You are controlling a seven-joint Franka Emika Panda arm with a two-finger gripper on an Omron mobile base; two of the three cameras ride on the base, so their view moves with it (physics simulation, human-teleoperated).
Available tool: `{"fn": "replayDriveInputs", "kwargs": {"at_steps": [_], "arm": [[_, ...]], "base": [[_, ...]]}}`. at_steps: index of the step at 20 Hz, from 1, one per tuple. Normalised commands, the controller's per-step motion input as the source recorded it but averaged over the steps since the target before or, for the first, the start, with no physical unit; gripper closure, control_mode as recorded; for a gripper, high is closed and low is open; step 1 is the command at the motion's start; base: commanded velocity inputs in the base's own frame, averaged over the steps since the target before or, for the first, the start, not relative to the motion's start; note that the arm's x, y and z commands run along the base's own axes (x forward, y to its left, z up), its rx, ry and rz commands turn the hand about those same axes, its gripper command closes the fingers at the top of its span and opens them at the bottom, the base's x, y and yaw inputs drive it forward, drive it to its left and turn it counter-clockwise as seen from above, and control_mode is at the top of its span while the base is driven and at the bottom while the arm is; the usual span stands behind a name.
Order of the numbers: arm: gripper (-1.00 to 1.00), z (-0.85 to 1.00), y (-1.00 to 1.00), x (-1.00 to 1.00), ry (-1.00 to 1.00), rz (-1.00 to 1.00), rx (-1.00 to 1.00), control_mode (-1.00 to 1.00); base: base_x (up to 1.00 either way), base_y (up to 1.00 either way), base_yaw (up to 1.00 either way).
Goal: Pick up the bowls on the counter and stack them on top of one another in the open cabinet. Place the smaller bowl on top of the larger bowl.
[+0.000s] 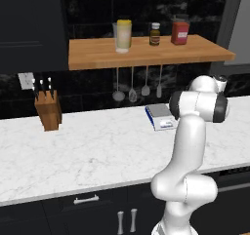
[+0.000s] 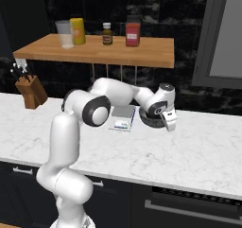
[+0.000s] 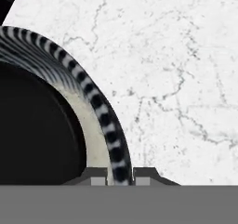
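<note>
A kitchen is showing: a knife block is sitting on the marble tabletop, utensils are hanging under a wooden shelf holding jars.

Wooden wall shelf with jars, hanging utensils, knife block, small scale

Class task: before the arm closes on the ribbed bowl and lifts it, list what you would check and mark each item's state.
1. Gripper straddles the larger bowl's rim, one fingertip each side: ok.
2. Jaws shut on the rim: not ok, gap each side.
3. Bowl rests on the counter: ok.
4. Counter beside the bowl free for lifting: ok in hand view.
5. Smaller bowl's position: cannot tell.
6. Open cabinet's position: cannot tell.
</note>
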Motion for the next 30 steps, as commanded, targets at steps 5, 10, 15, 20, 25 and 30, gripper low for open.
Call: {"fn": "replayDriveInputs", "kwargs": {"at_steps": [5,10,15,20,25,30], "arm": [[1.00,0.79,-0.48,-1.00,-0.22,0.00,0.04,-1.00],[1.00,1.00,-0.18,-1.00,-0.18,0.00,0.05,-1.00],[1.00,1.00,-0.16,-1.00,-0.05,0.00,0.06,-1.00],[1.00,1.00,-0.11,-0.90,-0.18,0.00,0.06,-1.00],[1.00,1.00,0.00,-0.58,-0.26,0.00,0.05,-1.00],[1.00,1.00,0.03,0.05,-0.14,0.00,0.00,-1.00]], "base": [[0.00,0.00,0.00],[0.00,0.00,0.00],[0.00,0.00,0.00],[0.00,0.00,0.00],[0.00,0.00,0.00],[0.00,0.00,0.00]]}}
